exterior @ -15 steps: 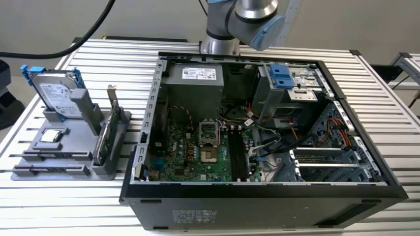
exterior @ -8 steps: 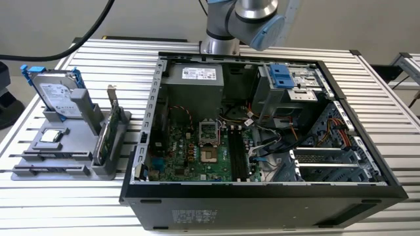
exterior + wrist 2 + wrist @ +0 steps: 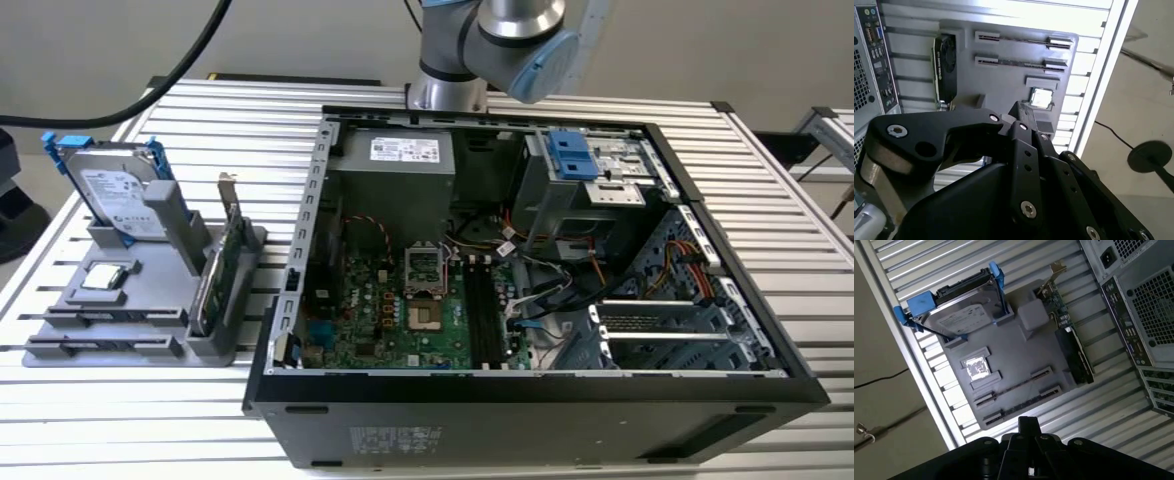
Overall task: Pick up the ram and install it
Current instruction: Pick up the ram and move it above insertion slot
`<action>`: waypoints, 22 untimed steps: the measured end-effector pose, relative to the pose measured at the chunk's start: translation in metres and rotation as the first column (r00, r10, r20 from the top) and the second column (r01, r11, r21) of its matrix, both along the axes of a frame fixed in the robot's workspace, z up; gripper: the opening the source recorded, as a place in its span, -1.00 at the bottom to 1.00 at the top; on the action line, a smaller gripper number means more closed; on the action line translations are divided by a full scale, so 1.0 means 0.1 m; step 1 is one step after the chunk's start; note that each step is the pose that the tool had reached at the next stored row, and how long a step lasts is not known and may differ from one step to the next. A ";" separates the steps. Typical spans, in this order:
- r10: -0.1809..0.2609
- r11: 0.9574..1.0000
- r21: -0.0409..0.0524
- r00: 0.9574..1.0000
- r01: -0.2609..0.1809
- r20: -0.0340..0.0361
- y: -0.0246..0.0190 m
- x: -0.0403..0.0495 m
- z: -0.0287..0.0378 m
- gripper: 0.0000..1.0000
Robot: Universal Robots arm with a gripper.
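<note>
Approach for pick. Gripper, open or closed cannot tell, holds nothing. Ram lies ahead of it in gray holder. Grasp likely needs lengthwise alignment.

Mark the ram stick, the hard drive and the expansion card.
ram stick [image 3: 1021, 62]: second wrist view, middle of its thin long edge.
hard drive [image 3: 961, 320]: first wrist view, middle of its silver face.
expansion card [image 3: 1074, 355]: first wrist view, on its dark cover.

Open computer case, hard drive, expansion card
</note>
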State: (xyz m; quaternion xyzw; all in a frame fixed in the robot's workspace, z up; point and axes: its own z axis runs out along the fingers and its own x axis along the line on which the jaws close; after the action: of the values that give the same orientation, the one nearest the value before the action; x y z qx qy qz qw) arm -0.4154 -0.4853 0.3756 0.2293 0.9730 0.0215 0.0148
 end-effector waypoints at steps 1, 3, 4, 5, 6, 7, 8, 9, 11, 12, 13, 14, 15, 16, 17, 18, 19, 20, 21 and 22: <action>-0.004 1.000 0.000 1.000 0.004 0.000 0.000 0.000 0.000 -1.00; -0.012 1.000 0.000 1.000 0.012 0.000 0.000 0.000 0.000 -1.00; -0.016 1.000 0.000 1.000 0.016 0.000 0.000 0.000 0.000 -1.00; -0.019 1.000 0.000 1.000 0.019 0.000 0.000 0.000 0.000 -1.00; -0.023 1.000 0.000 1.000 0.023 0.000 0.000 0.000 0.000 -1.00; -0.027 1.000 0.000 1.000 0.027 0.000 0.000 0.000 0.000 -1.00; -0.030 1.000 0.000 1.000 0.030 0.000 0.000 0.000 -0.001 -1.00; -0.034 0.999 0.000 0.999 0.034 0.000 0.000 0.000 0.000 -1.00; -0.041 0.999 0.000 0.999 0.041 0.000 0.000 0.000 0.000 -1.00; -0.045 0.999 0.000 0.999 0.045 0.000 0.000 0.000 -0.001 -1.00; -0.048 0.999 0.000 0.999 0.048 0.000 0.000 0.000 -0.001 -1.00; -0.052 0.999 0.000 0.999 0.052 0.000 0.000 0.000 -0.002 -1.00; -0.055 0.998 0.000 0.998 0.055 0.000 0.000 0.000 -0.002 -1.00; -0.059 0.998 0.000 0.998 0.059 0.000 0.000 0.000 -0.002 -1.00; -0.063 0.998 0.000 0.998 0.063 0.000 0.000 0.000 -0.002 -1.00; -0.066 0.998 0.000 0.998 0.066 0.000 0.000 0.000 -0.001 -1.00; -0.069 0.998 0.000 0.998 0.069 0.000 0.000 0.000 -0.001 -1.00; -0.073 0.997 0.000 0.997 0.073 0.000 0.000 0.000 -0.001 -1.00; -0.076 0.997 0.000 0.997 0.076 0.000 0.000 0.000 -0.001 -1.00; -0.080 0.997 0.000 0.997 0.080 0.000 0.000 0.000 0.000 -1.00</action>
State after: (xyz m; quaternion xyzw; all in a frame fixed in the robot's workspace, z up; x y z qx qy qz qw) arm -0.4154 -0.4853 0.3756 0.2680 0.9631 0.0209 0.0156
